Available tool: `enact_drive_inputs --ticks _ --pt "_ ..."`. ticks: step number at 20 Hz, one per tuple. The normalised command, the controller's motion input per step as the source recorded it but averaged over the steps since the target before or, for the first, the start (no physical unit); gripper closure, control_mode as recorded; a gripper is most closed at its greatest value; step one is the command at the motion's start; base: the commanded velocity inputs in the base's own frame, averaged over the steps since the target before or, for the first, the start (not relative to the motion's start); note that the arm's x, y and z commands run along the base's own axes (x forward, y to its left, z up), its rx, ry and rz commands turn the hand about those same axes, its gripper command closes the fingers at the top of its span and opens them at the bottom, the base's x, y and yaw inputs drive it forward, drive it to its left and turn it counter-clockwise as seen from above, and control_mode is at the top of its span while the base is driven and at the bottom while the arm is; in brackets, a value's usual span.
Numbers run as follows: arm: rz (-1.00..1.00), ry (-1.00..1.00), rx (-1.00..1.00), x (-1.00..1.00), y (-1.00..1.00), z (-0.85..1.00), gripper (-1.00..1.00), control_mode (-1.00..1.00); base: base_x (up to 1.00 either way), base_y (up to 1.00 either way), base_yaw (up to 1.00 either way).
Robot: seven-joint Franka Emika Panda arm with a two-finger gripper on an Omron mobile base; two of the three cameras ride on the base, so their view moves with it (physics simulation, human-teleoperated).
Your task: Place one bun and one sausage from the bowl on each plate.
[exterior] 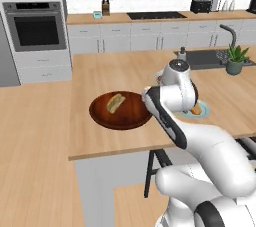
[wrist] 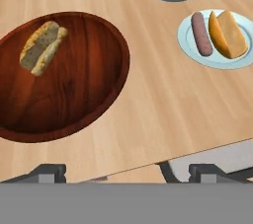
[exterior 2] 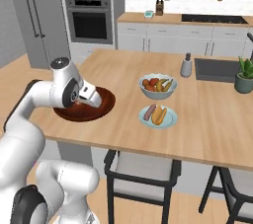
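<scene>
A: Left base view?
B: Wooden island counter in a kitchen. Wide, dark reddish-brown wooden bowl near the front edge, holding one split bun with something tucked in it. White arm across the bowl's right rim, hiding most of a pale blue plate to the right. Potted plant far right by the sink.

A: Right base view?
B: Same counter from the other side. Arm's hand over the wooden bowl at left. To the right, well apart, the blue plate carrying a sausage and a bun side by side. Just beyond it, a grey fruit bowl. Grey shaker farther back.

A: Hand view?
B: Looking down on the wooden bowl with the bun toward its far left side. Blue plate with sausage and bun at upper right; fruit bowl's rim at the top edge. Gripper low in the frame, its dark fingertips spread wide, nothing between them, nearer the bowl's near rim than the bun.

A: Step in hand?
B: Likely reaching for the bowl's remaining bun. One plate looks served.

A: Doing it well?
B: Centre above the bun first, turn the jaws across its narrow width, descend straight, clear of the raised rim, then close gently so the soft bread keeps its shape.
</scene>
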Motion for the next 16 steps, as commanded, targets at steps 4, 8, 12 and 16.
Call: enact_drive_inputs --ticks 4,8,12,16 --pt "0.00 -0.06 0.00 0.16 0.63 0.84 -1.00 -1.00 0.00 0.00 0.00" --pt "0.03 0.38 0.00 0.96 0.62 -0.16 -1.00 -1.00 0.00 0.00 0.00" --pt "0.05 0.32 0.00 0.94 0.49 -0.51 -1.00 -1.00 0.00 0.00 0.00" --pt "-0.09 0.14 0.06 0.94 0.06 -0.65 -1.00 -1.00 0.00 0.00 0.00"
